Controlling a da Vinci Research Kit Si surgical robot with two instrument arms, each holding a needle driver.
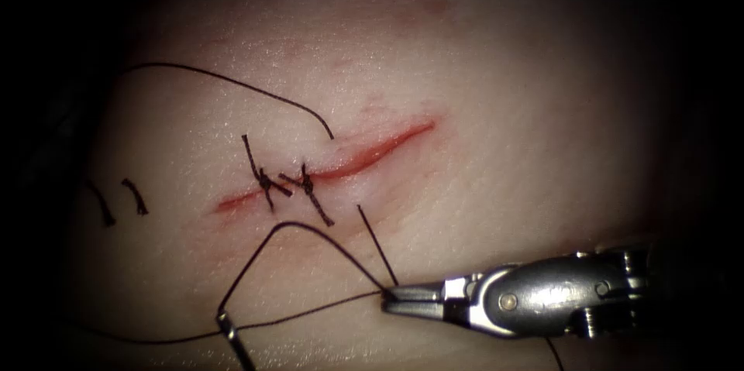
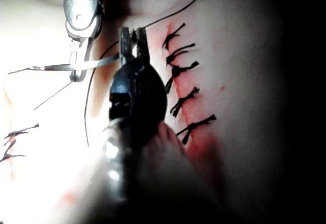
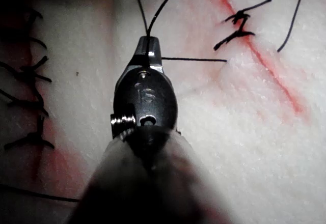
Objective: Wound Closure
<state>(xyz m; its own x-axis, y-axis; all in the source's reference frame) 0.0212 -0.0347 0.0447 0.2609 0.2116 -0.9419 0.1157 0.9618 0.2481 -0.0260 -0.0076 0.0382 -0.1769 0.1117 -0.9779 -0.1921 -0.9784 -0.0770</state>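
My right claw [image 1: 390, 299] lies low over the tissue [image 1: 527, 146], below the cut [image 1: 380, 148], pressed together on the thread [image 1: 310, 310] at its very tip; my right wrist view shows the dark strand running out from the closed tip [image 3: 148, 43]. From there one strand runs up to the tissue just below the cut, and a strand comes out above the cut and sweeps away to the left. Another strand loops left to the tail end of the needle, where it is attached. Further up, two tied stitches [image 1: 266, 181] cross the left part of the cut. Short cut ends [image 1: 101, 202] lie well to the left.
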